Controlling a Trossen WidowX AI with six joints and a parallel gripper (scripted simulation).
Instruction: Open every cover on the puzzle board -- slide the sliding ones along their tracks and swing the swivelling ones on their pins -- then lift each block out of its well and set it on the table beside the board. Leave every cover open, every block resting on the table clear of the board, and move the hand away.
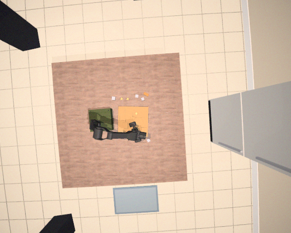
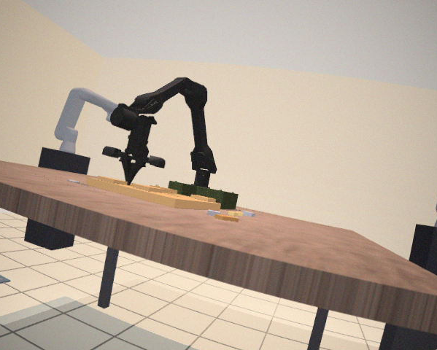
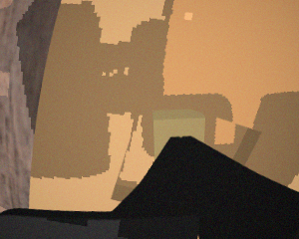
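The orange puzzle board (image 1: 132, 109) (image 2: 173, 201) (image 3: 65, 196) lies flat with raised covers on top. My gripper (image 2: 128, 183) (image 3: 180, 146) is shut and empty, its tips low at the far-end part of the board in the exterior view. A pale green-yellow patch (image 3: 179, 128), a block or well floor, shows right beside the tips in the wrist view, partly hidden by the fingers. A small yellow piece (image 1: 136, 113) is on the board. Off the board lie an orange block (image 1: 145, 94) (image 2: 226, 218), yellow blocks (image 1: 121, 98) (image 1: 127, 98) and several white blocks (image 1: 113, 98) (image 1: 136, 95) (image 1: 142, 99) (image 1: 148, 140).
A dark green slab (image 1: 104, 114) (image 2: 225, 197) is beside the board at the arm's base. The arm covers the board's near edge in the top view. Everything stands on a brown wooden table (image 1: 90, 165) (image 2: 286, 244).
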